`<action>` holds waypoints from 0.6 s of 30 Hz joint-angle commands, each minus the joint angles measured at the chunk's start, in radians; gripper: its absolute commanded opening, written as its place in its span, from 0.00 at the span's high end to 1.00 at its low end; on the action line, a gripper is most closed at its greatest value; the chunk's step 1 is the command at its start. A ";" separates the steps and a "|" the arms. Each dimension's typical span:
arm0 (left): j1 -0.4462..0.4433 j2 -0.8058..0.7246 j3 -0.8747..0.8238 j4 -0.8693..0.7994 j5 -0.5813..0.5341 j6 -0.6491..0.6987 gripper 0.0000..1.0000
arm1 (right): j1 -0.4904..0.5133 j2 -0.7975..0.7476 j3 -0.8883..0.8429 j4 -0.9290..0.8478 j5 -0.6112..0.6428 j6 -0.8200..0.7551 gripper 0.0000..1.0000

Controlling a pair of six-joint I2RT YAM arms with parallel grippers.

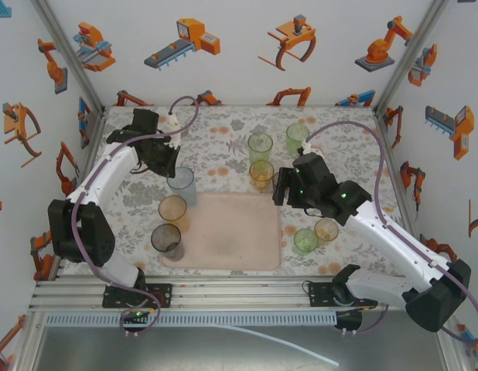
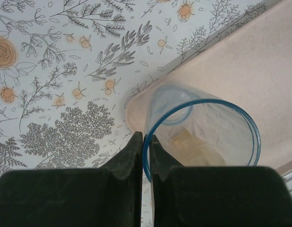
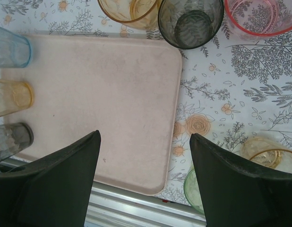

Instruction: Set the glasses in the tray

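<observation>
Rim pinch on the blue glass (image 2: 202, 137) at the corner of the tray (image 2: 250, 61).
My left end effector (image 2: 146, 138) is clamped on the glass wall, one finger inside and one outside, over the tray's far-left corner; I cannot quite tell whether its base touches down. I judge it to be light, thin, smooth plastic, likely slippery, so a firm rim pinch suits it, held upright. My right end effector (image 3: 145, 142) hangs open above the tray's right edge.

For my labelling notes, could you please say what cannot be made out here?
Left wrist view: the left claw hides the near rim of the blue glass; whether its base touches the tray is unclear.
Right wrist view: the top edge cuts off the pink glass; the right claw covers part of the green glass.
</observation>
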 commanded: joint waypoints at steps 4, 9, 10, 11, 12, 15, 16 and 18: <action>0.006 -0.027 -0.029 0.036 0.015 0.036 0.96 | 0.006 -0.032 0.008 -0.003 0.021 -0.001 0.31; 0.011 -0.027 -0.038 0.039 0.026 0.034 0.96 | 0.005 -0.032 0.017 -0.015 0.027 -0.004 0.31; 0.011 -0.028 -0.041 0.042 0.024 0.034 0.96 | 0.005 -0.031 0.018 -0.014 0.027 -0.002 0.31; 0.011 -0.028 -0.045 0.046 0.025 0.034 0.96 | 0.006 -0.030 0.018 -0.014 0.027 -0.002 0.31; 0.011 -0.028 -0.049 0.047 0.023 0.036 0.96 | 0.006 -0.029 0.017 -0.013 0.027 -0.002 0.31; 0.012 -0.029 -0.051 0.047 0.020 0.037 0.96 | 0.006 -0.024 0.018 -0.010 0.025 -0.004 0.31; 0.012 -0.032 -0.051 0.047 0.021 0.038 0.96 | 0.005 -0.022 0.018 -0.008 0.024 -0.004 0.31; 0.013 -0.034 -0.052 0.046 0.022 0.040 0.95 | 0.006 -0.019 0.018 -0.006 0.022 -0.003 0.31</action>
